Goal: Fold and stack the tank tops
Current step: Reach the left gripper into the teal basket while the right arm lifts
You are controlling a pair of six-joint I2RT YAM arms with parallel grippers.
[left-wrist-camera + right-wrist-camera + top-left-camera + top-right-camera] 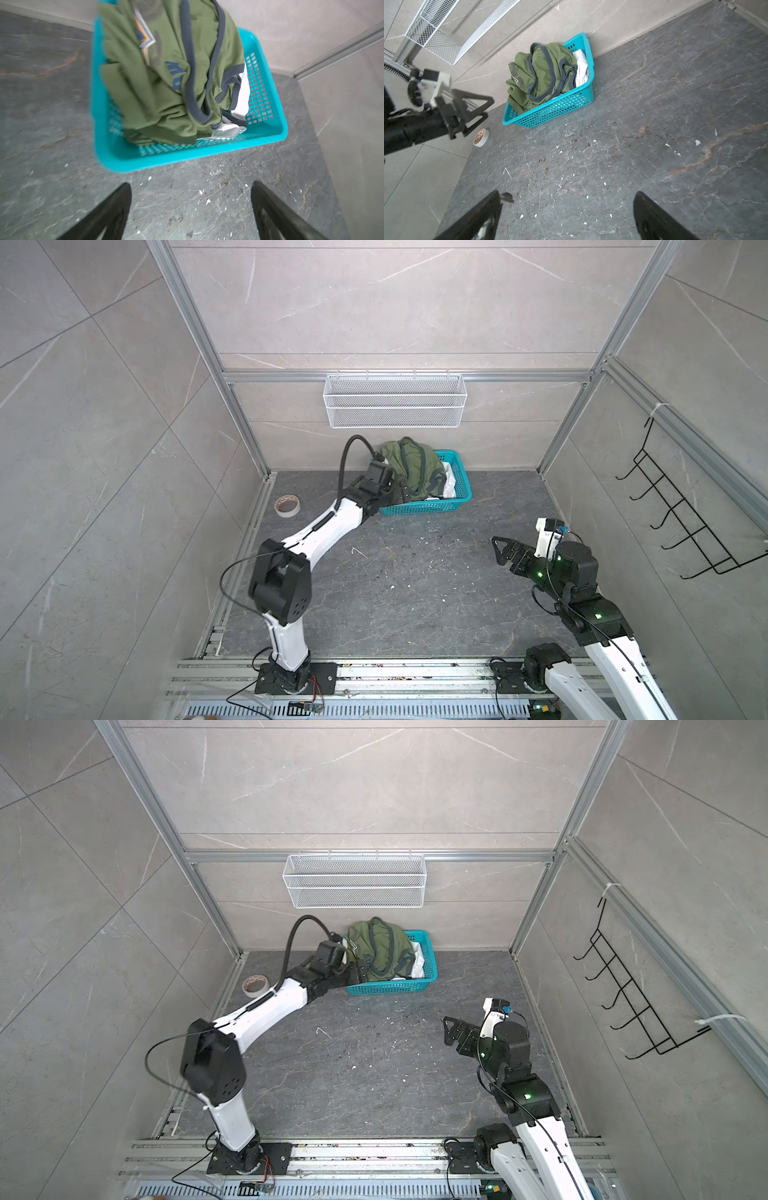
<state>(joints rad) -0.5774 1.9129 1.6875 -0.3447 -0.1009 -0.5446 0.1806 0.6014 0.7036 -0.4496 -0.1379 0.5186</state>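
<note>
Two wide-spread, empty grippers [190, 182] [567, 191]

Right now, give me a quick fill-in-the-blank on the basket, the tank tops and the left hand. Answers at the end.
1. The olive green tank top lies bunched ____ the white tank top in the teal basket.
2. The left hand, just short of the basket, is ____ and holds nothing.
3. In both top views the roll of tape lies on the tabletop to the ____ of the basket.

Missing words: on top of; open; left.
</note>
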